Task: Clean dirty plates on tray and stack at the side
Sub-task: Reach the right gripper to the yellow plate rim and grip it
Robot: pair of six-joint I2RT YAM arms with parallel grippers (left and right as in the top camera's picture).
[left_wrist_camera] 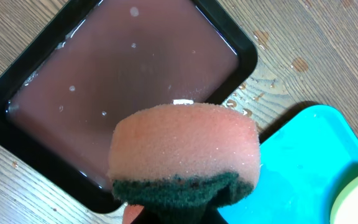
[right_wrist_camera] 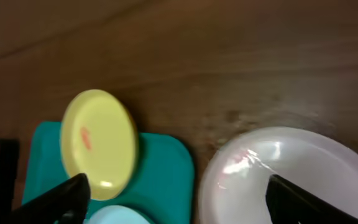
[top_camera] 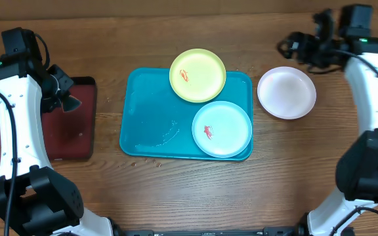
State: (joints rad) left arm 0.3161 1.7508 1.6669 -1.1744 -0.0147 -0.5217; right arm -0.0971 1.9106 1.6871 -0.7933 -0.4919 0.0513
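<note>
Plates left to scrub, mint plate point(top_camera: 222, 129) at the tray's point(top_camera: 146, 111) near right corner, yellow-green plate point(top_camera: 197, 75) over its far rim, lie right of the left end effector point(top_camera: 67, 99), which clenches a sponge point(left_wrist_camera: 185, 149) left of the tray; the right end effector point(top_camera: 298, 49) gapes empty.

There is a turquoise tray point(top_camera: 143, 118), a yellow-green plate point(top_camera: 197, 75) and a pale mint plate point(top_camera: 222, 129) each with a red smear point(top_camera: 208, 132), a white plate point(top_camera: 287, 92), a dark red tray point(top_camera: 71, 141), a salmon-pink sponge point(left_wrist_camera: 185, 146) backed dark green, and a brown wood-grained desk point(top_camera: 176, 196).
</note>
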